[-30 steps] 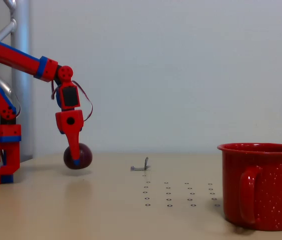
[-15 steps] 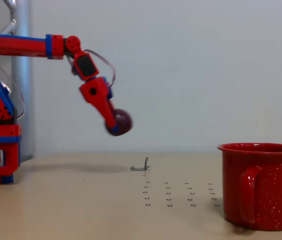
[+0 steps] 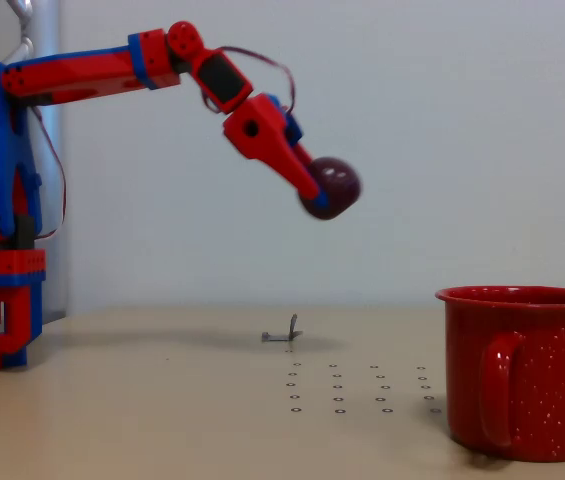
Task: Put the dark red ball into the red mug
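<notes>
The dark red ball [image 3: 336, 184] hangs high in the air, well above the table, held at the tip of my red-and-blue gripper [image 3: 320, 198], which is shut on it. The arm reaches out from its base at the left, angled down to the right. The red mug [image 3: 532, 372] with white speckles stands upright on the table at the lower right, handle facing the camera. The ball is left of the mug's rim and well above it.
A small metal bracket [image 3: 284, 332] stands on the beige table [image 3: 162, 420] near the middle. A grid of small holes [image 3: 357, 388] marks the tabletop left of the mug. A metal post [image 3: 42, 150] rises behind the arm's base.
The arm has lifted the ball from near the tabletop at left and swung it up and to the right, closer to the mug. The mug has not moved.
</notes>
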`<state>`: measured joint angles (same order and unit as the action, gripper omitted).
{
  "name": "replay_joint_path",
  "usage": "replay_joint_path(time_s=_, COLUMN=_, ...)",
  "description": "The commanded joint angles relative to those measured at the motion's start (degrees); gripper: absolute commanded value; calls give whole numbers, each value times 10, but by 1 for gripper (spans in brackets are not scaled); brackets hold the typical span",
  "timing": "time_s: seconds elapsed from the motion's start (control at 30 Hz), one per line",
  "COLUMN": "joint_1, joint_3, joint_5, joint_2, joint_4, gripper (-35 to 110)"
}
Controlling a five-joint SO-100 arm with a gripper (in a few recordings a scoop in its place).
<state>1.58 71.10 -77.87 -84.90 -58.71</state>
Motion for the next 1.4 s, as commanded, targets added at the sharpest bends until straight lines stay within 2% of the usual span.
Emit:
replay_joint_path(time_s=0.0, joint_1=22, joint_3=-90, joint_5=-12, joint_2=-4, joint_4=24, gripper=23)
replay_joint_path(time_s=0.3, joint_1=67, joint_3=-254, joint_5=-14, joint_2=94, joint_4=24, gripper=23)
replay_joint_path(time_s=0.77, joint_1=155, joint_3=-401, joint_5=-48, joint_2=204, joint_4=45, gripper=23)
replay_joint_path(time_s=1.37, joint_1=208, joint_3=-510, joint_5=-67, joint_2=349, joint_4=91, gripper=23)
